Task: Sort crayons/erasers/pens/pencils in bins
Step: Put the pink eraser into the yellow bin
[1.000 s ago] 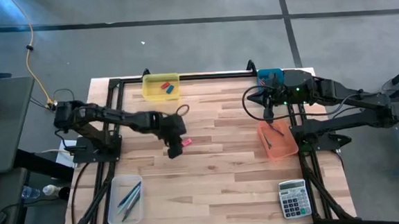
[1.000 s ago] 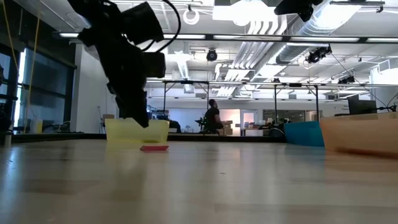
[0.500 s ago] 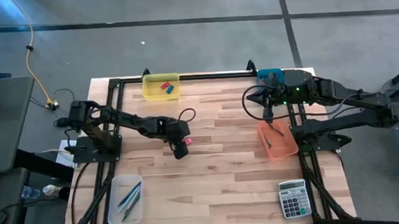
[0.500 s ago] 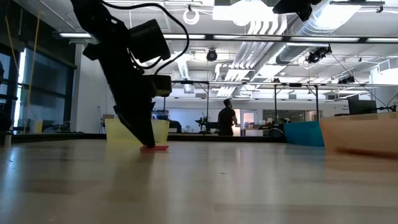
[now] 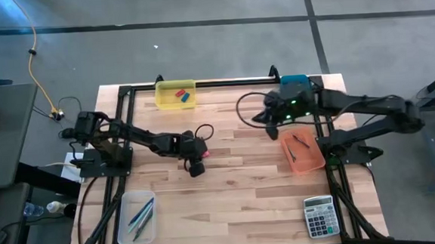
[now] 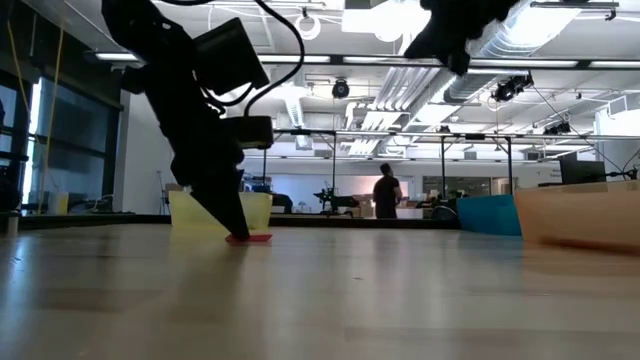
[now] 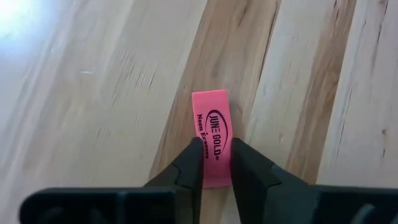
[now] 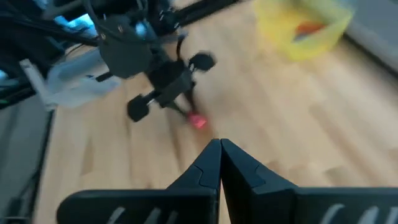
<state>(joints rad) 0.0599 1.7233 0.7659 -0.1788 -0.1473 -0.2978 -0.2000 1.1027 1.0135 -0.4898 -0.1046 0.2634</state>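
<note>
The left tool (image 7: 216, 163) is down on the tabletop (image 5: 244, 188) near its middle with both fingers (image 7: 191, 163) pressed against the sides of the pink eraser (image 7: 212, 134) that lies flat on the wood, while the right tool (image 8: 220, 155), fingers fully together and holding nothing, hangs high above the wood to the left of the orange bin (image 5: 302, 151).

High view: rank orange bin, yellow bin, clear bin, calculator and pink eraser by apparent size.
1. clear bin and orange bin, too alike to rank
2. yellow bin
3. calculator, close to the yellow bin, so that order is unsure
4. pink eraser, by far the smallest, mostly hidden by the left gripper
</note>
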